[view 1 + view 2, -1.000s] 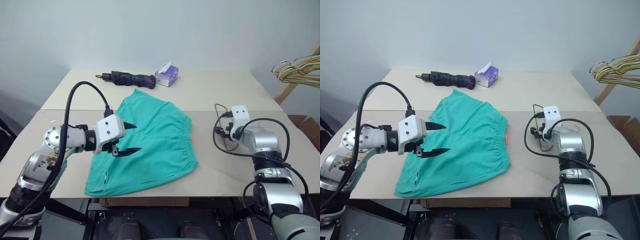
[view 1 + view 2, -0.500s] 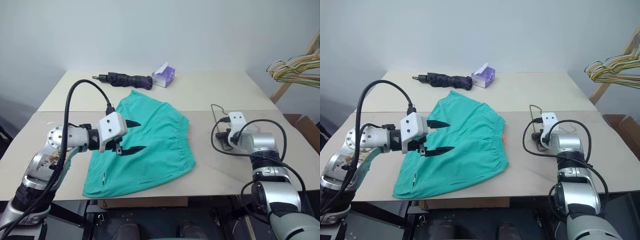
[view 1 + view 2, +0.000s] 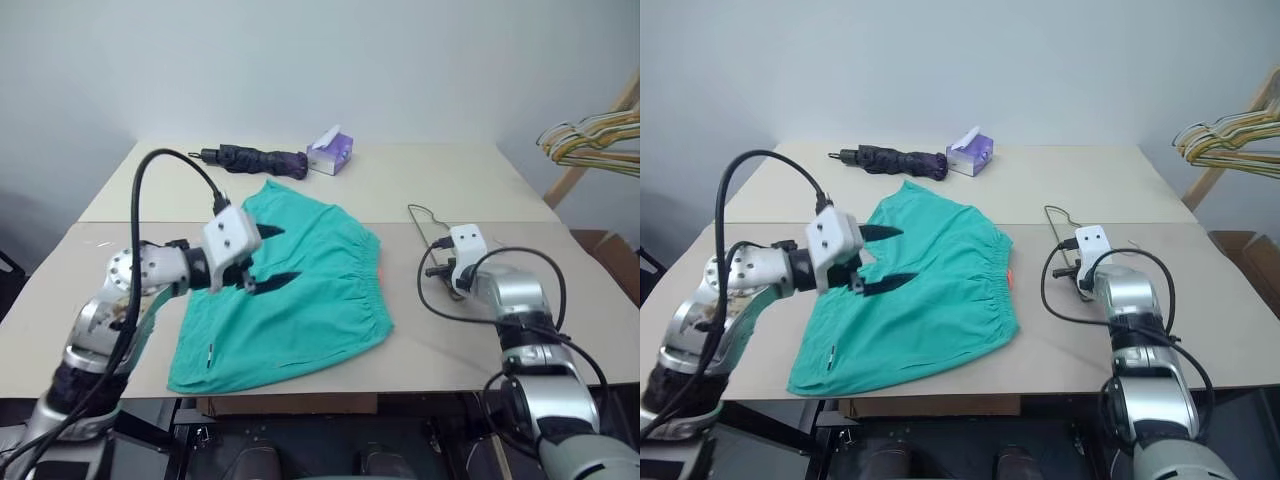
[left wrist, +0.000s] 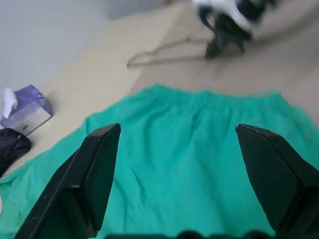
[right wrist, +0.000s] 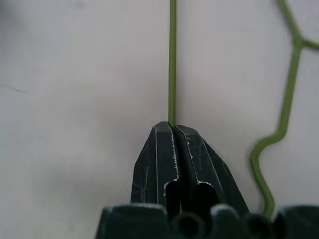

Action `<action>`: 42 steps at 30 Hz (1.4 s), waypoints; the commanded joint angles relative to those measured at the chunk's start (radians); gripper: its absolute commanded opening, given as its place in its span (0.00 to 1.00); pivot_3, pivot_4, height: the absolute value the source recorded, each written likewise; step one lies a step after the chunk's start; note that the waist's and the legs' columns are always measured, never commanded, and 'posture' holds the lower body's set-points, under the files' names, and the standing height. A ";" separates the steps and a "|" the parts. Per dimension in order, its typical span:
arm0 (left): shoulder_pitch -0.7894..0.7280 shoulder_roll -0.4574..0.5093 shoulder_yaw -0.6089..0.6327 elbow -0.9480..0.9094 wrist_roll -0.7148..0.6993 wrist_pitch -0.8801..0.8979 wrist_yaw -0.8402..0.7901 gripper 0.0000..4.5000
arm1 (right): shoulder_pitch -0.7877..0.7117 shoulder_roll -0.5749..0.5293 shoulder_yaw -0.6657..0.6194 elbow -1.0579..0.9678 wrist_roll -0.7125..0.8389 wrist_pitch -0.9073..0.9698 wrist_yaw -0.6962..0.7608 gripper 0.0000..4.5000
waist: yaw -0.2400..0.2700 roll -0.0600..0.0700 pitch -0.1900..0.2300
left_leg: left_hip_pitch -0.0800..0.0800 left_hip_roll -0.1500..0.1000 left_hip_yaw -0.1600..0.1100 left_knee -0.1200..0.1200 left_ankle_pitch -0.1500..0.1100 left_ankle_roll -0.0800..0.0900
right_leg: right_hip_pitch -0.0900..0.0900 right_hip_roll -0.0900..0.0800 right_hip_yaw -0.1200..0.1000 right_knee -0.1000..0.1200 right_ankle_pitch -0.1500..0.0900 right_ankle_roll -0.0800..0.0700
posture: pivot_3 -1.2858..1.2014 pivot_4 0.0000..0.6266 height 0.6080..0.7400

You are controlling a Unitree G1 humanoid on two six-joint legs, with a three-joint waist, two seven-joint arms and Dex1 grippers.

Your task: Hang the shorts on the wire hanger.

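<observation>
The wire hanger (image 3: 1065,243) lies flat on the table (image 3: 1040,190), just beside the waistband side of the shorts (image 3: 930,290) and apart from them, its hook toward the right and its long axis running roughly away from you. Your right gripper (image 5: 173,130) has its fingers pressed together on one straight run of that wire, right at the tips. With so thin a bite, lift slowly and keep the wrist steady so the wire does not swivel or slip out. The teal shorts are spread flat beside the hanger, waistband toward it, legs pointing away. Your left gripper (image 3: 880,258) hovers over the shorts, fingers wide apart, holding nothing. Beyond the shorts sit a folded umbrella (image 3: 890,158) and a tissue box (image 3: 971,153).
</observation>
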 commanded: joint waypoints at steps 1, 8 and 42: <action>-0.077 -0.149 0.102 0.008 -0.159 0.205 0.179 0.88 | 0.008 -0.004 -0.011 -0.194 0.009 -0.119 0.009 0.01 | 0.000 0.000 0.000 | -0.001 0.000 -0.001 0.000 0.000 0.000 | -0.001 0.000 0.000 0.000 0.000 0.000 | 0.58 0.00 1.00; -0.139 -0.629 0.326 0.032 -0.482 0.447 0.627 0.88 | 0.115 0.002 0.022 -0.551 0.036 -0.301 0.099 0.01 | 0.001 0.000 0.000 | -0.004 -0.001 -0.005 0.001 0.000 0.001 | 0.000 0.000 -0.002 -0.003 0.001 0.001 | 0.57 0.00 1.00; -0.193 -0.600 0.301 0.082 -0.629 0.263 0.794 0.01 | 0.249 0.008 0.154 -0.825 0.047 -0.478 0.258 0.00 | 0.007 -0.001 0.000 | -0.003 -0.004 -0.008 0.001 0.000 0.000 | 0.004 0.000 -0.004 -0.006 0.001 0.000 | 0.57 0.00 1.00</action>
